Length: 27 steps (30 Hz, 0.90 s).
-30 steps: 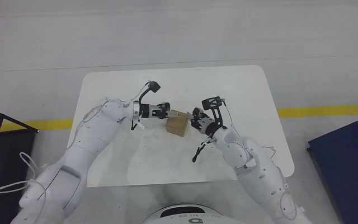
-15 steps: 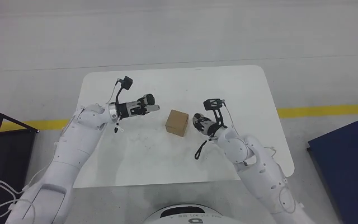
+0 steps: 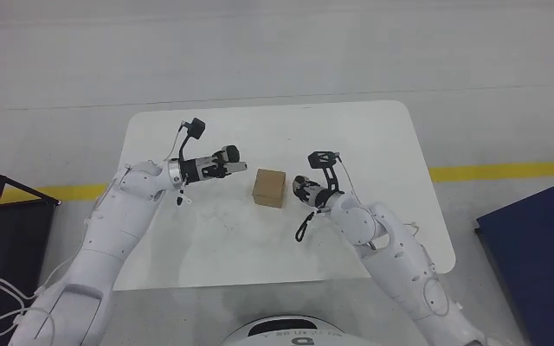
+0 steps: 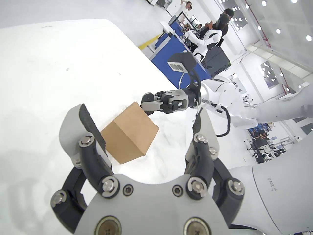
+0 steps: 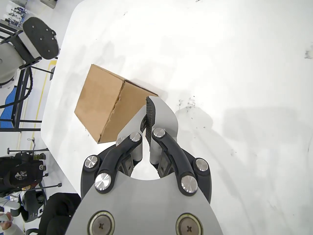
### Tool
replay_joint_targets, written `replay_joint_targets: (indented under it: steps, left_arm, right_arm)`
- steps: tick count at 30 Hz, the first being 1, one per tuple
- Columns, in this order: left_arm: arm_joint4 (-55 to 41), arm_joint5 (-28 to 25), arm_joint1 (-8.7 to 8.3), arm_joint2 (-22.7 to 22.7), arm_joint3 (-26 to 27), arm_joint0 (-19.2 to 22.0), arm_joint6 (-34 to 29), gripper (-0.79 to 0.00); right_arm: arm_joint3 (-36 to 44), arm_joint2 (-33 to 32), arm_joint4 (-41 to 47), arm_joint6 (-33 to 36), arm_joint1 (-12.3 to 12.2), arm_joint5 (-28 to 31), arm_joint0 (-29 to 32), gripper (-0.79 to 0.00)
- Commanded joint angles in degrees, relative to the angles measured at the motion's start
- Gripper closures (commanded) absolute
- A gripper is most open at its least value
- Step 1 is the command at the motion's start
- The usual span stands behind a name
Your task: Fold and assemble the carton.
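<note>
On the left of the white, round-cornered table [image 3: 372,147], the left gripper [image 3: 235,164] hangs above the top with its two fingers spread wide, nothing between them; seen from its own wrist [image 4: 140,119], each finger is a pale grey blade faced with a rough black pad, carried on black links with bright bolt heads. It points right toward the carton [image 3: 270,188] and stays apart from it. The carton sits near the middle of the table, a closed, box-shaped block of plain matte brown cardboard with crisp corners [image 4: 129,135]; one face shows a seam with a slightly ragged edge where two flaps meet [image 5: 107,103]. Just right of it, the right gripper [image 3: 299,187] has its fingers drawn together, pad against pad [image 5: 148,113], and its tip touches the carton's right side near an upper corner, as the left wrist view shows [image 4: 146,105]. The smooth tabletop around the right gripper carries small dark scuffs and smudges
</note>
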<state>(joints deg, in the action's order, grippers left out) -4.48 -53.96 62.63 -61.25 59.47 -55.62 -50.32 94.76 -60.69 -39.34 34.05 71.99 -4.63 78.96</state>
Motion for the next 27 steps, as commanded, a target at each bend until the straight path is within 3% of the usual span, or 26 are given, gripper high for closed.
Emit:
replay_joint_targets:
  steps: [1,5,10,14,19,23,27]
  left_arm:
    - [0.0,0.0,0.0,0.0,0.0,0.0,0.0,-0.785]
    - [1.6,2.4,-0.13,0.1,1.6,-1.3,1.6,-0.785]
    - [1.1,7.2,-0.54,1.1,1.1,-1.9,-3.2,-0.785]
    - [-2.5,6.7,-0.7,1.8,-0.1,-2.7,-6.5,-0.785]
    - [-4.7,5.2,-1.71,-0.1,-0.9,-6.1,-5.2,-0.785]
    - [-7.8,4.2,-3.22,-1.1,4.4,-12.4,-4.2,-0.785]
    - [-12.7,7.6,-5.23,0.2,11.1,-17.0,-7.6,-0.785]
  right_arm:
    - [-0.4,2.7,-0.2,2.4,0.3,1.9,-1.4,0.0]
    - [-1.4,3.8,0.2,1.6,0.8,1.2,-2.9,0.0]
    - [0.7,0.4,0.0,-0.6,0.0,1.4,0.4,0.0]
    - [3.2,-2.2,0.1,-1.7,-0.6,2.0,3.5,0.0]
    - [3.3,-3.5,0.5,-1.4,-0.9,2.6,4.1,0.0]
    - [1.9,-4.1,1.3,-1.0,-0.9,2.8,2.7,0.0]
    - [1.7,-4.4,1.6,-0.9,-0.9,2.8,1.6,0.0]
